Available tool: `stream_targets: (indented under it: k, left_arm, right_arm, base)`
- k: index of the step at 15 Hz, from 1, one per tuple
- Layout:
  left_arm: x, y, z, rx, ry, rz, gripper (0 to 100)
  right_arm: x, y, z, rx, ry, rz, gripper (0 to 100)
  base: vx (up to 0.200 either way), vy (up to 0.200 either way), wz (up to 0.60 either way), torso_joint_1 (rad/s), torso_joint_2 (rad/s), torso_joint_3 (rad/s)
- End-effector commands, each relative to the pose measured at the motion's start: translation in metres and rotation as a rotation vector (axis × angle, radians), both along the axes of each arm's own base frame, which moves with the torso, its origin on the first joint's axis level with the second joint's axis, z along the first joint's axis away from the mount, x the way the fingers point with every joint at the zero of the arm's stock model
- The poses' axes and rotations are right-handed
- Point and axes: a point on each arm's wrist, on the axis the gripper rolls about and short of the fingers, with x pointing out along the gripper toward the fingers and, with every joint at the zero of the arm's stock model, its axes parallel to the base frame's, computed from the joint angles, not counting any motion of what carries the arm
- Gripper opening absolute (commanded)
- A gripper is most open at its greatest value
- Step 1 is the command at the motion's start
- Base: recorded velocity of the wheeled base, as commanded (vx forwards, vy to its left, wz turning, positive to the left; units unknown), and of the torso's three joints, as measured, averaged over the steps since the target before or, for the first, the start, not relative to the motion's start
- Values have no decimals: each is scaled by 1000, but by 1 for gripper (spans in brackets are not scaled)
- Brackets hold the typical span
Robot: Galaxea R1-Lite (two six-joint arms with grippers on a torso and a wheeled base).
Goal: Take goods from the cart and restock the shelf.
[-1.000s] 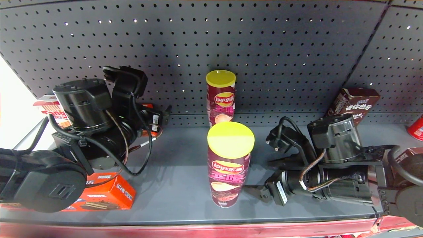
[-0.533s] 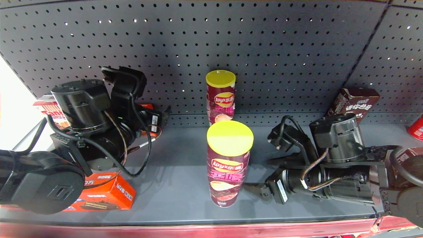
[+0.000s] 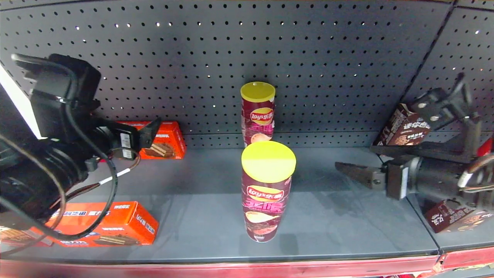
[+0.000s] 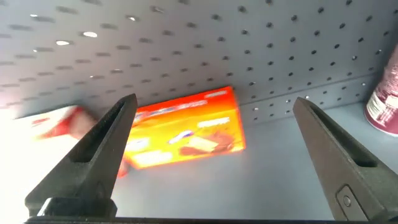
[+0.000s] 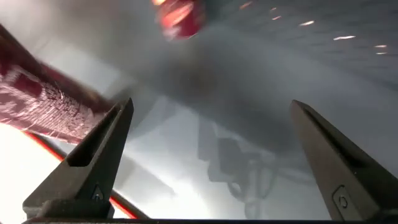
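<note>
my left gripper and right gripper both gape empty; the near tall maroon cardboard crisp tube, yellow-lidded, looks light, probably crushable, so i'd pinch mid-body

The head camera looks forward and down onto the shelf from the front. The left wrist camera sits close, facing the back wall, and shares the orange box. The right wrist camera looks closely down at the shelf.

free: shelf either side of front can | blocked: centre line, rear can behind
</note>
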Motion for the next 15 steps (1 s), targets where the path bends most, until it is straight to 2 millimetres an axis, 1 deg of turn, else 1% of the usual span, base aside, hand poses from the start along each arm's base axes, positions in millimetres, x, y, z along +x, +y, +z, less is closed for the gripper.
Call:
stream_targets:
  k: [1,2,3,4,5,6,7,8,9,10,11,13,15]
  left_arm:
    - [-44,18,15,-11,-84,-1,100]
    - [-55,22,14,6,-94,2,100]
    - [-60,24,12,16,-96,3,100]
    - [-74,31,6,19,-105,4,100]
    - [-80,33,2,17,-104,2,100]
    - [-83,34,0,15,-104,0,100]
    - [-98,39,-4,5,-124,-15,100]
    - [-109,42,-9,-1,-131,-28,100]
    - [-120,47,-17,-5,-134,-30,100]
    - [-128,50,-23,-9,-139,-36,100]
    - [-138,54,-32,-13,-141,-49,100]
    - [-153,60,-50,-14,-139,-63,100]
    - [-160,63,-59,-16,-141,-66,100]
  right_arm:
    - [-47,-40,15,69,-117,-76,100]
    - [-61,-48,14,78,-144,-101,100]
    - [-66,-52,12,82,-152,-109,100]
    - [-86,-63,8,99,-187,-130,100]
    - [-96,-70,6,111,-206,-152,100]
    - [-100,-73,3,115,-212,-166,100]
    - [-114,-83,-4,126,-237,-209,100]
    - [-126,-92,-10,136,-261,-239,100]
    - [-139,-99,-18,144,-291,-257,100]
    - [-147,-103,-25,139,-310,-266,100]
    - [-158,-108,-37,120,-339,-271,100]
    - [-173,-114,-66,96,-361,-257,100]
    - [-182,-118,-85,101,-374,-258,100]
  base:
    - [0,0,0,0,0,0]
    - [0,0,0,0,0,0]
    - [0,0,0,0,0,0]
    - [0,0,0,0,0,0]
    - [0,0,0,0,0,0]
    - [0,0,0,0,0,0]
    - [0,0,0,0,0,0]
    - [0,0,0,0,0,0]
    - [0,0,0,0,0,0]
    - [0,0,0,0,0,0]
    - [0,0,0,0,0,0]
    - [0,0,0,0,0,0]
    - [0,0,0,0,0,0]
